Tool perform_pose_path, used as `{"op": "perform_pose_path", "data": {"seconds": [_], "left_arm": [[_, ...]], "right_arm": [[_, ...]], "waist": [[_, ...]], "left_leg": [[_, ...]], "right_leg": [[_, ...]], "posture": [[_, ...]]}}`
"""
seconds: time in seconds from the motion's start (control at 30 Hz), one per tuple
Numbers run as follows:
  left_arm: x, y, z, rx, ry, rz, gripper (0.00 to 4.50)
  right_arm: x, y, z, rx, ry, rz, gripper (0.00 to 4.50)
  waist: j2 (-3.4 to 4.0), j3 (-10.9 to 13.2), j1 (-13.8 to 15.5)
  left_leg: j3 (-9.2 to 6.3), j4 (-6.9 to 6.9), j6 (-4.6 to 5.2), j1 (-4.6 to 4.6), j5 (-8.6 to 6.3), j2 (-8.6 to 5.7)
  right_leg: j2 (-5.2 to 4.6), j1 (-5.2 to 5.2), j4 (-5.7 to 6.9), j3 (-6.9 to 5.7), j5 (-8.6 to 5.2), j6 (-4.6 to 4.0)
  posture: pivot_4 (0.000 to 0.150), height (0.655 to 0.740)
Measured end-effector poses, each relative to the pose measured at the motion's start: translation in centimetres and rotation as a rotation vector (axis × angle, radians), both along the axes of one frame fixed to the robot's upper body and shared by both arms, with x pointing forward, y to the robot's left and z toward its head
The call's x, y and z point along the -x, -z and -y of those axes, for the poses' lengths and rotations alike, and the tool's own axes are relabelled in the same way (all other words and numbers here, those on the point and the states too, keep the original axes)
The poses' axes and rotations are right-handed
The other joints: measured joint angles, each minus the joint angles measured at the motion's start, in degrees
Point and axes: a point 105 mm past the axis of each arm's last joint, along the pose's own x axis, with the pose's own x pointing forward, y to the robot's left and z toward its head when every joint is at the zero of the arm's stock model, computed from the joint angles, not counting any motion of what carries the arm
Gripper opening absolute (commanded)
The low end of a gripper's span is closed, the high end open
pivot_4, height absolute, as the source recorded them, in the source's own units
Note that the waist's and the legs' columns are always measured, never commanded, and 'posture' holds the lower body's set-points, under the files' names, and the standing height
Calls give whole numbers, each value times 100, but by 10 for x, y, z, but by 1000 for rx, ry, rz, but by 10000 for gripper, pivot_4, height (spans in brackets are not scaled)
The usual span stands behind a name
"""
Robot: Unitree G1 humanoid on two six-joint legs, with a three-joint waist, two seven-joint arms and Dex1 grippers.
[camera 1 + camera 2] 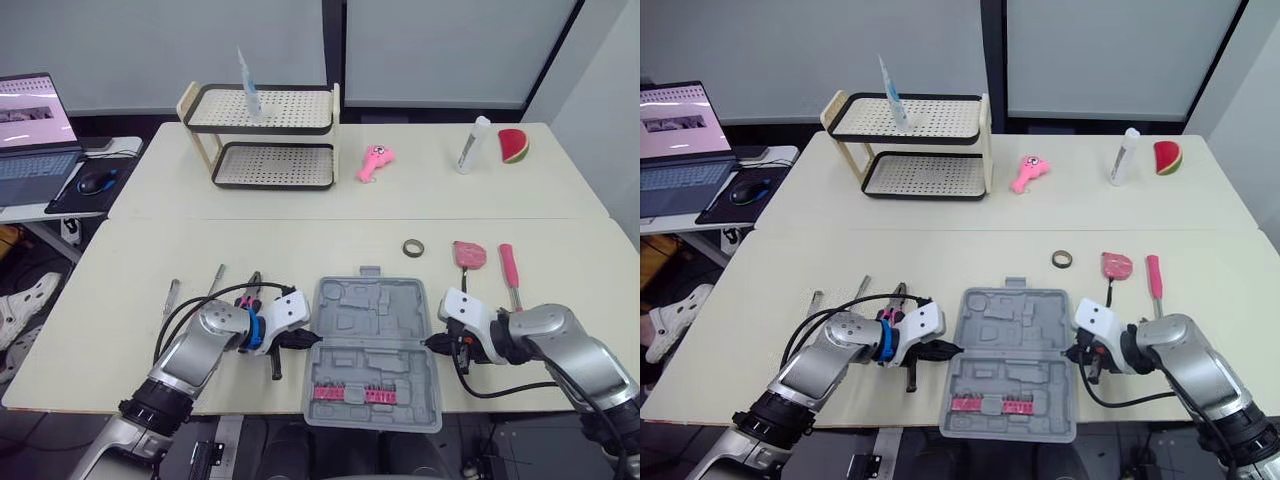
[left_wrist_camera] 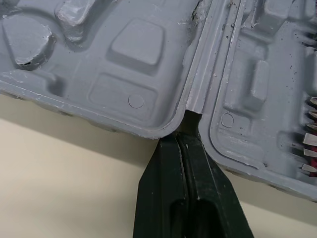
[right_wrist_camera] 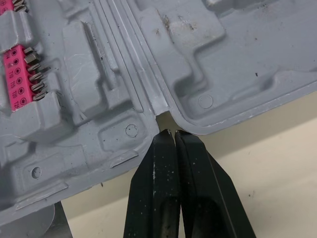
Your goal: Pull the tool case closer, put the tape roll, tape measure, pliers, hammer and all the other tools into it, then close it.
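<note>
The case (image 1: 350, 320) lies open and flat at the near edge of the table (image 1: 130, 300), in the middle, between the two arms. A pink bit strip (image 1: 352, 393) sits in its near half. The left gripper (image 1: 308, 340) is at the case's left side, and the left wrist view shows its fingers (image 2: 168, 198) pressed together, with the tips at the notch where the two halves join. The right gripper (image 1: 432, 343) is at the matching notch on the right side, its fingers (image 3: 158, 188) also pressed together with nothing between them.

The pliers (image 1: 254, 285) lie just left of the case, partly under the left gripper. Two slim metal tools (image 1: 171, 296) lie further left, near each other. Beyond the case's far right corner is the tape roll (image 1: 414, 246), with the tape measure (image 1: 468, 254) to its right and a pink-handled tool (image 1: 509, 268) beside that.

On the far table stand a two-tier rack (image 1: 262, 140), a pink toy (image 1: 375, 162), a white tube (image 1: 472, 145) and a watermelon slice (image 1: 513, 145). A laptop (image 1: 35, 125) and mouse (image 1: 97, 181) sit on a side desk to the left.
</note>
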Motion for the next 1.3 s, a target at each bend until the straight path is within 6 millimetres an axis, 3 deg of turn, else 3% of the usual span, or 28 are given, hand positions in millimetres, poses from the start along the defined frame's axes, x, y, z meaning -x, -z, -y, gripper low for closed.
{"op": "perform_pose_path", "data": {"seconds": [1.3], "left_arm": [[12,3,1,-19,38,-28,0]], "right_arm": [[8,7,1,14,-14,-38,185]], "waist": [[0,0,3]], "left_leg": [[-2,0,8,2,-4,1]], "right_leg": [[1,4,-3,0,0,0]], "posture": [[1500,7290]]}}
